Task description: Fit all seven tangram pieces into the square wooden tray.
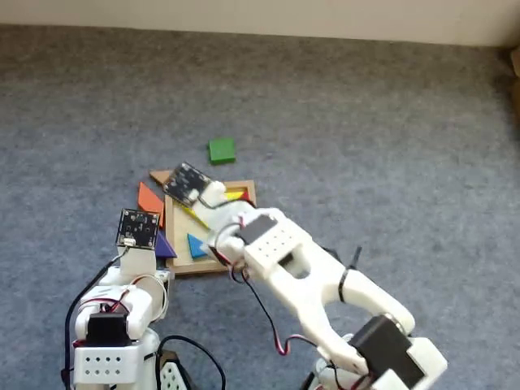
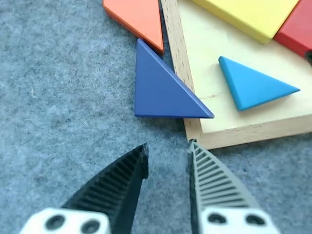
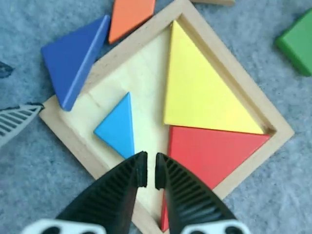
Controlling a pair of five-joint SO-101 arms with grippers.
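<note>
Already seated in tray [image 3: 243,84]: yellow triangle [image 3: 202,92], red triangle [image 3: 209,151], light-blue triangle [image 3: 119,129]. Found outside on worktop: dark-blue triangle [image 3: 73,58] touching rim, orange piece [image 3: 130,14], green square [image 3: 297,44]. Left fingers [image 2: 136,168] spread, empty; right fingers [image 3: 140,171] nearly pressed together.

A grey, carpet-like covering [image 1: 366,122] spreads across the whole work surface, its short nap flecked lighter and darker; a pale strip [image 1: 284,16] runs along its far edge; a brownish something [image 1: 515,77] pokes in at the side, too little shown to identify.
</note>
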